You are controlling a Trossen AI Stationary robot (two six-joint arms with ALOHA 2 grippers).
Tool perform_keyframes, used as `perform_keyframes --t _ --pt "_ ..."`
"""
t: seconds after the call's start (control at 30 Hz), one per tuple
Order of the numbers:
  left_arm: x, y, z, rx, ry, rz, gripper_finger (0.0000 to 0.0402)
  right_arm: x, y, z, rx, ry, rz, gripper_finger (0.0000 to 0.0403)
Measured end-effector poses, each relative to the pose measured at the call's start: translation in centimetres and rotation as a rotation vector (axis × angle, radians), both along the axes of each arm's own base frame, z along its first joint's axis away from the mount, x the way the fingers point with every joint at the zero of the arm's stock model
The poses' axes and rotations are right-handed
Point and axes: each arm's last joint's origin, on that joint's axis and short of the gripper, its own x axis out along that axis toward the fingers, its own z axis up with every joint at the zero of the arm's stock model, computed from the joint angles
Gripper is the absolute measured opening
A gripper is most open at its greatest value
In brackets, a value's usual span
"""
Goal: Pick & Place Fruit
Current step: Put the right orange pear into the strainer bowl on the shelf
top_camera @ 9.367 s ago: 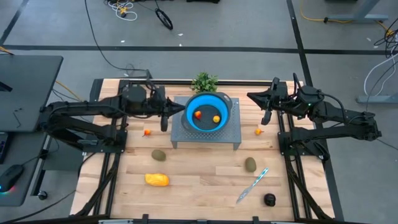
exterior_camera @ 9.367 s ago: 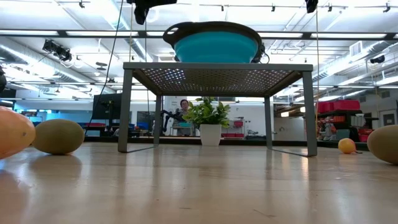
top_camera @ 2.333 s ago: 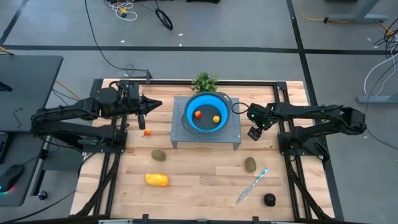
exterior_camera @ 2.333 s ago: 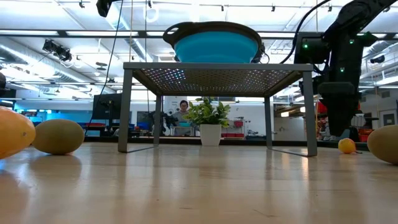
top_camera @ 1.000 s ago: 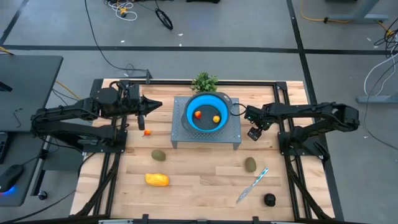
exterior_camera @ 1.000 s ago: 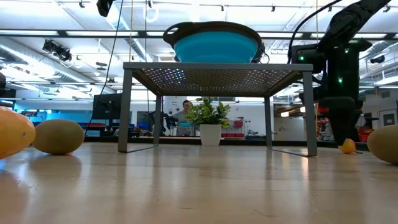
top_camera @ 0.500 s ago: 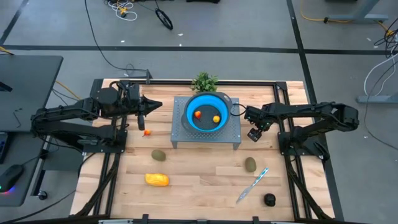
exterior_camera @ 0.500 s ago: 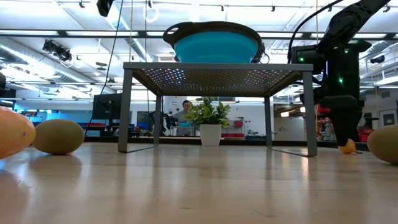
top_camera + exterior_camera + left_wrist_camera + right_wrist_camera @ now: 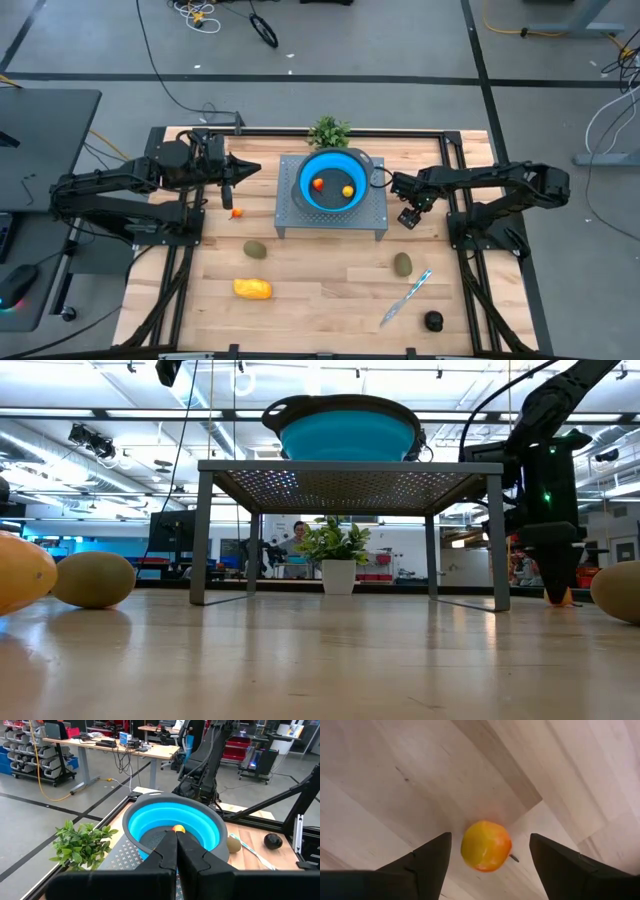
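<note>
A small round orange fruit (image 9: 486, 846) lies on the wooden table right of the metal rack. My right gripper (image 9: 489, 845) points down over it, open, with one finger on each side and a gap to both. In the low view its fingers (image 9: 558, 582) reach almost to the table and cover most of that fruit. My left gripper (image 9: 260, 168) hovers shut, with nothing in it, left of the blue bowl (image 9: 332, 182). The bowl stands on the rack (image 9: 370, 218) and has two small fruits (image 9: 333, 186) in it.
On the table lie another small orange fruit (image 9: 237, 212), two olive ovals (image 9: 256, 249) (image 9: 402, 264), a yellow-orange oblong (image 9: 253, 289), a black round fruit (image 9: 433, 321) and a knife (image 9: 405, 297). A green potted plant stands behind the rack.
My right gripper has sunk a long way toward the table and come over the small orange fruit, so in the low view its fingers now cover the fruit. Its fingers have moved apart.
</note>
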Motion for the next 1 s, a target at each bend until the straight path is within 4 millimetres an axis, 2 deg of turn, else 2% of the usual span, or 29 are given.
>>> perform_keyframes --t 0.5,0.77,1.0 --pt "0.0 0.0 0.0 -0.001 0.0 0.001 0.0002 0.02 0.08 0.0 0.028 -0.009 -0.001 0.0199" --pt "0.0 0.0 0.0 -0.002 0.0 0.001 0.0002 0.02 0.09 -0.01 0.029 -0.008 0.0 0.0173" --pt "-0.01 0.0 0.0 -0.008 -0.003 0.002 0.0002 0.02 0.1 0.0 0.035 -0.01 0.006 0.0166"
